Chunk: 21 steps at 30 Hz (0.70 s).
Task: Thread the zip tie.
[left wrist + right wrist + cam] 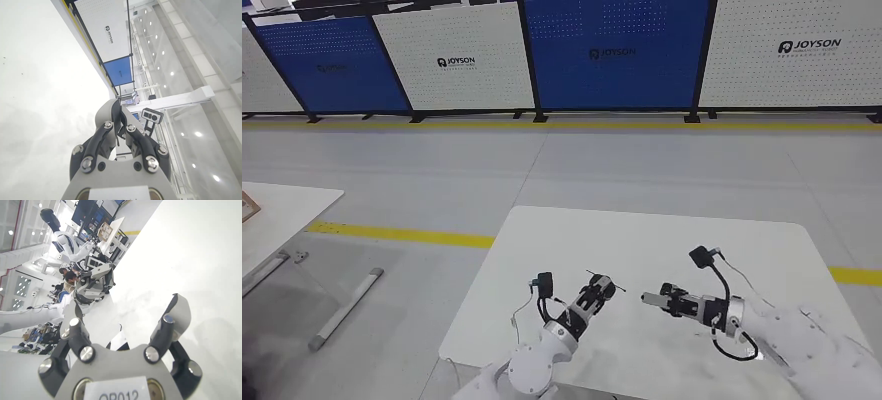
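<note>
Your left gripper (599,290) was over the near part of the white table (662,235). Its fingers (105,113) were squeezed tight on the zip tie (605,281). The tie was a thin black strip. It lay across the fingertips and stuck out a little on both sides. In the left wrist view, the two dark pads were pressed together at the tip.

Your right gripper (651,298) was near the left one, over the same part of the table. The two were close but apart. The right one pointed toward the left one and the tie. Its fingers (179,309) were spread wide. In the right wrist view, you could see the left gripper farther off, past the gap between them.

Behind the table, a yellow line (402,235) ran along the floor. Blue and white boards (617,50) stood at the back.
</note>
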{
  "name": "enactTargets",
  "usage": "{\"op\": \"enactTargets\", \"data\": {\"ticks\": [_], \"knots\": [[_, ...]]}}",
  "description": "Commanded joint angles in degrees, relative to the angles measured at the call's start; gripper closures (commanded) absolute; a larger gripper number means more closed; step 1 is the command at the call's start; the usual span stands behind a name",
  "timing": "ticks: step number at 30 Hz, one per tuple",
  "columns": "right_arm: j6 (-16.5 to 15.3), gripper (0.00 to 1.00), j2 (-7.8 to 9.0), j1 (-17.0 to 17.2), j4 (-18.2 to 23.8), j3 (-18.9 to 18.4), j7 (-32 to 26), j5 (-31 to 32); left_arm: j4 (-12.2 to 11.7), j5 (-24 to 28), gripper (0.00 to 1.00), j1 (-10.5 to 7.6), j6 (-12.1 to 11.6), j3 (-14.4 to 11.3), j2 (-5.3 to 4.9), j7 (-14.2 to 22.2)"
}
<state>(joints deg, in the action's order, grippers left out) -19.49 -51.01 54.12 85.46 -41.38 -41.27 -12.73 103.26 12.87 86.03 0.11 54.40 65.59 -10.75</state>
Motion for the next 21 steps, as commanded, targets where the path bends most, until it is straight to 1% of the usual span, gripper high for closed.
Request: {"op": "enactTargets", "data": {"ticks": [1, 2, 4, 6, 14, 15, 17, 20, 21], "knots": [[0.0, 0.00, -0.88, -0.1, -0.5, -0.4, -1.9, -0.9, 0.3, -0.3, 1.00, -0.02, 0.5, -0.2, 0.13, 0.2], [0.0, 0.00, -1.36, 0.0, -0.9, -0.6, -2.9, -2.1, 0.3, -0.6, 1.00, -0.03, 0.8, -0.4, 0.19, 0.6], [0.0, 0.00, -2.45, 0.2, -3.6, -1.8, -3.5, -6.4, 0.2, 0.4, 1.00, -0.13, 1.1, -0.5, 0.29, 1.8], [0.0, 0.00, -2.63, 0.1, -4.0, -1.9, -3.8, -6.5, 0.0, 1.3, 1.00, -0.25, 1.7, -0.4, 0.34, 3.3], [0.0, 0.00, -2.68, 0.3, -3.6, -1.9, -3.4, -6.4, 0.0, 1.3, 1.00, -0.25, 1.7, -0.4, 0.34, 3.3], [0.0, 0.00, -2.74, 0.6, -2.4, -1.6, -4.4, -5.4, 0.0, 1.5, 1.00, -0.28, 1.7, -0.4, 0.40, 3.3], [0.0, 0.00, -2.81, 0.8, -1.5, -1.9, -5.3, -4.5, 0.3, 2.7, 1.00, -0.34, 1.7, -0.4, 0.62, 3.0], [0.0, 0.00, -3.22, 1.6, -2.0, -2.5, -5.1, -5.6, 0.6, 3.9, 1.00, -0.62, 2.2, -0.5, 0.93, 2.6], [0.0, 0.00, -3.48, 1.7, -2.6, -2.7, -4.2, -5.7, 0.7, 3.6, 1.00, -0.75, 2.4, -0.6, 1.03, 2.4]]}}
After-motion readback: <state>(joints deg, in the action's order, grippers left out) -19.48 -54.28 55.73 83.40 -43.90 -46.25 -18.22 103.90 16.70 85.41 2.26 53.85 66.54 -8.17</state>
